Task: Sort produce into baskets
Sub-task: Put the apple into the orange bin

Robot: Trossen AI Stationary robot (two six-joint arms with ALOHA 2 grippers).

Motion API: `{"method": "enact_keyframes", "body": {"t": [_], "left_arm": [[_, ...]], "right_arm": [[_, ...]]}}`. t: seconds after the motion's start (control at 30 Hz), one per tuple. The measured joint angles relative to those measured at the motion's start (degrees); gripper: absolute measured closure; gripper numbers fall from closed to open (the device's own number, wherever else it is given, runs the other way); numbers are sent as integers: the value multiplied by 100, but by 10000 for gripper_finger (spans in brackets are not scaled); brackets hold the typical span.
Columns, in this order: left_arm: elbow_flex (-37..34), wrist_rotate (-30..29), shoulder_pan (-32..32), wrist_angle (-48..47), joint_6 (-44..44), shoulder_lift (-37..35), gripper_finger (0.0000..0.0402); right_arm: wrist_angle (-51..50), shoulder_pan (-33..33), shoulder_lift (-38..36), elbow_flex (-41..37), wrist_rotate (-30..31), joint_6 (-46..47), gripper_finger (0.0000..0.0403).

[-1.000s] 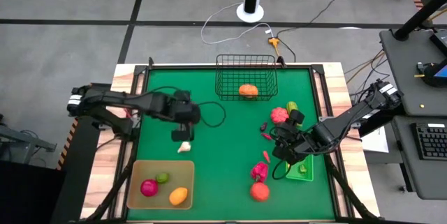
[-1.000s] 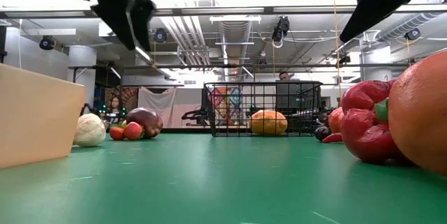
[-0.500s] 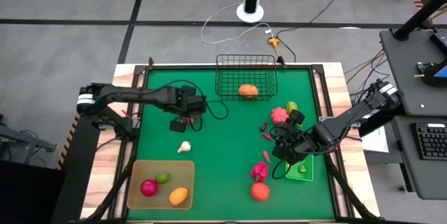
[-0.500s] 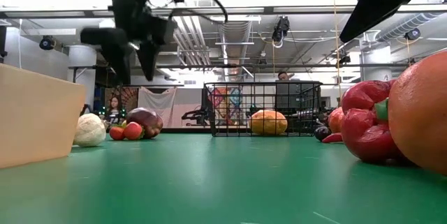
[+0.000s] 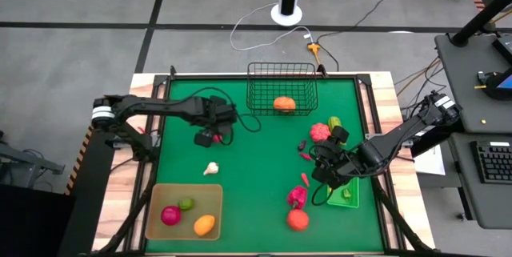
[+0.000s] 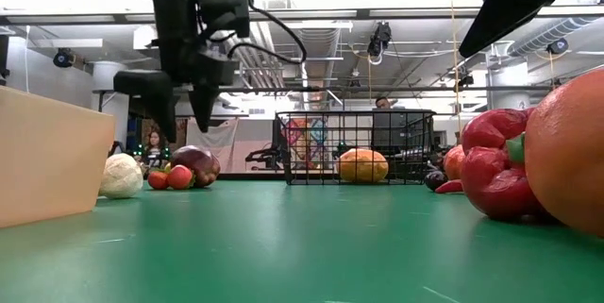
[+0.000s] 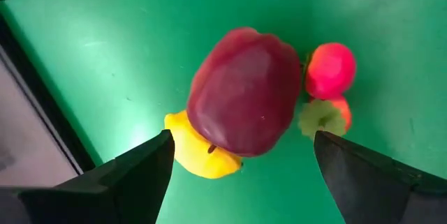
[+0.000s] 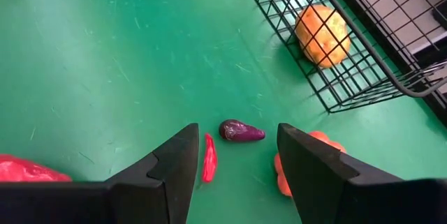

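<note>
My left gripper (image 5: 210, 135) is open and hangs above a cluster of produce at the table's left: a dark purple piece (image 7: 243, 91), a yellow piece (image 7: 195, 153) leaning against it and two red pieces (image 7: 330, 70). Its fingers stand wide on either side of the purple piece (image 6: 195, 163) and touch nothing. My right gripper (image 5: 324, 173) is open and empty at the right, beside the green bin (image 5: 346, 193). A small purple piece (image 8: 242, 131) and a red chilli (image 8: 209, 157) lie ahead of it. The black wire basket (image 5: 281, 87) holds an orange piece (image 5: 283, 103). The tan tray (image 5: 157, 229) holds three pieces.
A white bulb-like piece (image 5: 211, 168) lies between my left gripper and the tray. A pink pepper (image 5: 297, 196) and an orange-red fruit (image 5: 298, 219) lie near the front right, and a pink piece (image 5: 320, 132) and a green piece (image 5: 334, 121) lie farther back. Bare green mat fills the middle.
My left gripper has gone from above the white piece toward the table's far edge, has turned about, and has come down over the purple piece. It has stayed open. My right arm has kept still.
</note>
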Motion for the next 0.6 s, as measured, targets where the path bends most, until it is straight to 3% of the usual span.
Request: {"method": "enact_keyframes", "body": {"t": [0.6], "left_arm": [[2,24,49,465,576,758,78]], "right_arm": [[-5,0,-1,0,2,-2,216]]}}
